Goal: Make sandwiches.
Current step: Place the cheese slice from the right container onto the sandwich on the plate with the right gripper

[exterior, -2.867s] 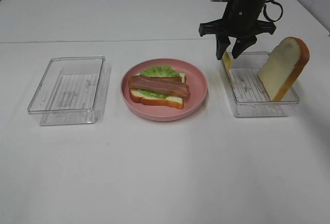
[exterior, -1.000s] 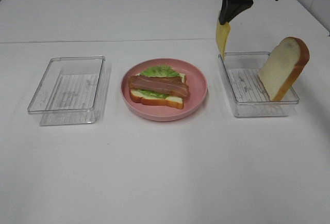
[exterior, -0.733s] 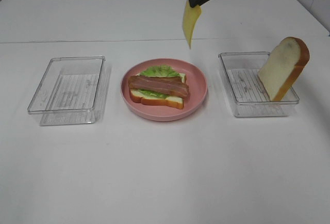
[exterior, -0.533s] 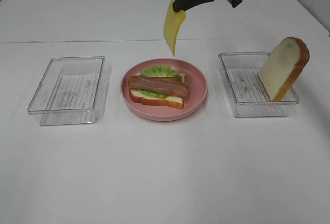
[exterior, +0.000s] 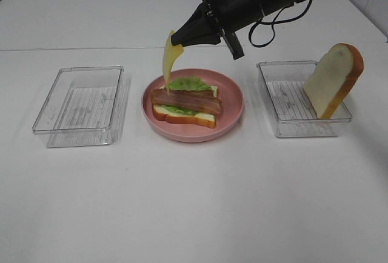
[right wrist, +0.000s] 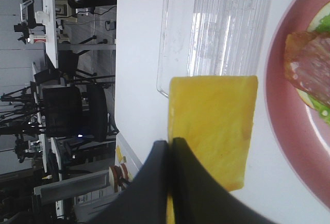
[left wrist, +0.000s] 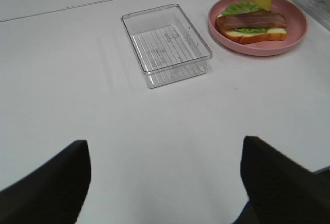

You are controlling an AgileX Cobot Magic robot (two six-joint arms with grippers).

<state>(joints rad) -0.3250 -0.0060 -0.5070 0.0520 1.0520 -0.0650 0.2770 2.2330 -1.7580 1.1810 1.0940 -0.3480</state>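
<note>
A pink plate holds a bread slice topped with green lettuce and bacon strips. My right gripper reaches across from the right and is shut on a yellow cheese square, which hangs above the plate's left edge; the right wrist view shows the cheese pinched between shut fingers. A second bread slice leans upright in the right clear tray. The left wrist view shows the left gripper's dark fingers spread wide apart over bare table, with the plate far off.
An empty clear ribbed tray stands left of the plate; it also shows in the left wrist view. The white table's far edge runs behind the plate and trays.
My right gripper lifted the cheese square out of the right tray and carried it left and up, from above the tray to above the plate's left side.
</note>
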